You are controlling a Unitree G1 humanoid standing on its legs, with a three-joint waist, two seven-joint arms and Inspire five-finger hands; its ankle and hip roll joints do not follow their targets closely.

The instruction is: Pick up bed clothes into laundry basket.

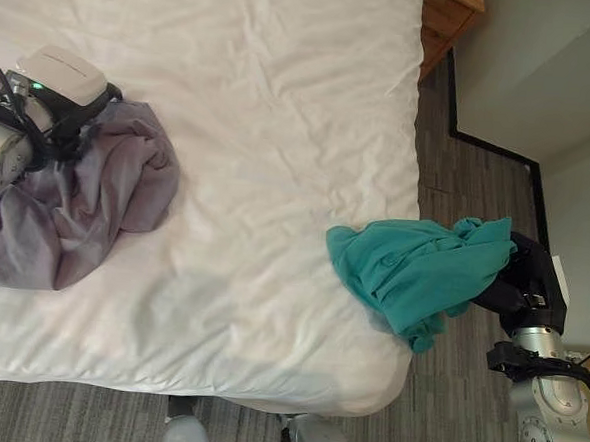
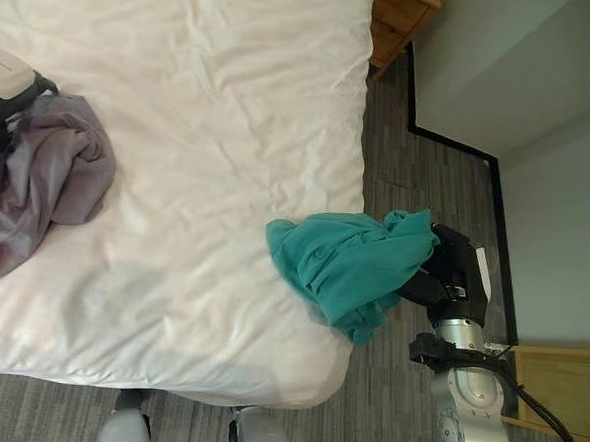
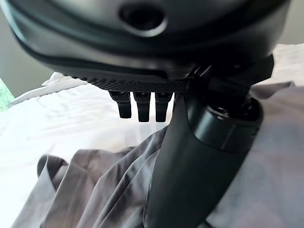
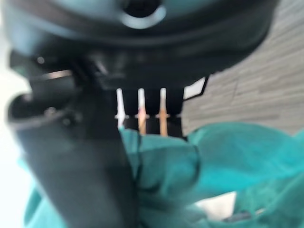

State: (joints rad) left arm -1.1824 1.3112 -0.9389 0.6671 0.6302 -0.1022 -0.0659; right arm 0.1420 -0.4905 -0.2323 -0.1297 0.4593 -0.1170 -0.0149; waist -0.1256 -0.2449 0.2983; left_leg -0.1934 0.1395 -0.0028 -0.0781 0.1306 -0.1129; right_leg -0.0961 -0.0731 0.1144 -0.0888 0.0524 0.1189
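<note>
Head views: right hand (image 1: pixel 527 280) curled into a teal garment (image 1: pixel 417 269) draped off the bed (image 1: pixel 282 100) corner, long axis across the edge; left wrist view: left hand (image 3: pixel 190 156) over a grey garment (image 3: pixel 95 190), grip unreadable; right wrist view: teal cloth bunched against the thumb.

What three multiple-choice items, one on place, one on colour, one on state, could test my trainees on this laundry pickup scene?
1. Where is the teal garment?
A. at the bed's right edge
B. at the middle of the bed
C. on the floor

2. What colour is the garment by the left hand?
A. red
B. grey-purple
C. yellow

3. What is the right hand doing?
A. hanging open
B. curled on nothing
C. gripping the teal garment

Answers: 1 A, it drapes over the right edge; 2 B, a grey-purple heap lies there; 3 C, teal cloth bunches in its curled fingers.
</note>
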